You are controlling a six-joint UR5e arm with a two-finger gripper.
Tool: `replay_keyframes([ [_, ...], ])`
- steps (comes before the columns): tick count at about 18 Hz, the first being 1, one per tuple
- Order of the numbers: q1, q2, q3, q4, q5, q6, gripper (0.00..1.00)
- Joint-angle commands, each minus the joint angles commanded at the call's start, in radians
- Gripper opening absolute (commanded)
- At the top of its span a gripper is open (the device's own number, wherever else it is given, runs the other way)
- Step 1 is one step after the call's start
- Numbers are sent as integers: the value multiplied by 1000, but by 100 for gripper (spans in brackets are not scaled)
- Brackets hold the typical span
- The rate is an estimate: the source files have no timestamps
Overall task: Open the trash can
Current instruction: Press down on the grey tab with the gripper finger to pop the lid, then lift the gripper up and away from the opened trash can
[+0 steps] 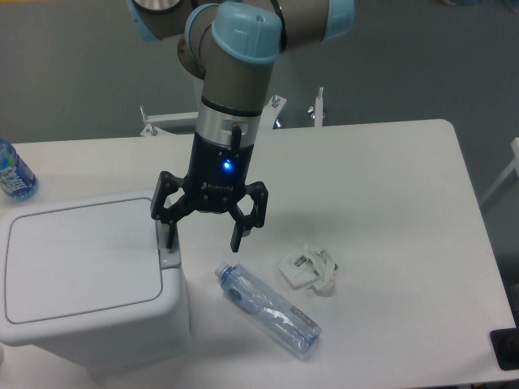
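So: trash can (89, 267) sits at the near-left of the table (389, 203), lid flat and closed. Light grey, boxy, rounded corners. Its left side runs out of frame, so the full footprint isn't visible. Latch button (170, 258) is on the right edge of the lid, partly covered by the gripper's left finger.

Gripper (204, 229) hangs pointing down over that right edge, jaws spread wide, nothing between them. Left finger (168, 233) comes down right at the latch; can't tell whether it's touching or just above it. Right finger (238, 237) hangs over bare table beside the can. Blue LED lit on the gripper body. Arm (235, 65) is cut off at the top of frame, so only the wrist joints are visible.

Clear plastic bottle (268, 309) lies on its side just right of the can, cap end toward the gripper, label unreadable. Crumpled white wrapper (310, 270) near it, print too small to read. Second bottle with blue label (15, 174) at the far-left edge, mostly cropped.

Table is white with rounded corners. Grey floor behind. White metal brackets (318, 107) at the far table edge, partly hidden by the arm. Dark object (507, 350) clipped at bottom-right, can't identify.
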Motion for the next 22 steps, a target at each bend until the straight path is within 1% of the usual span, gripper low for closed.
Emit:
replay_keyframes([
  [11, 0, -6, -2, -3, -2, -6, 100],
  [14, 12, 0, 9, -3, -2, -6, 100],
  [15, 21, 5, 27, -3, -2, -3, 100],
  [17, 64, 11, 92, -2, 0, 26, 100],
  [19, 127, 9, 156, -12, 2, 83, 100],
  [20, 150, 11, 166, -11, 9, 109, 100],
  [21, 170, 11, 164, -11, 52, 158, 100],
  [22, 185, 20, 157, -12, 136, 226, 100],
])
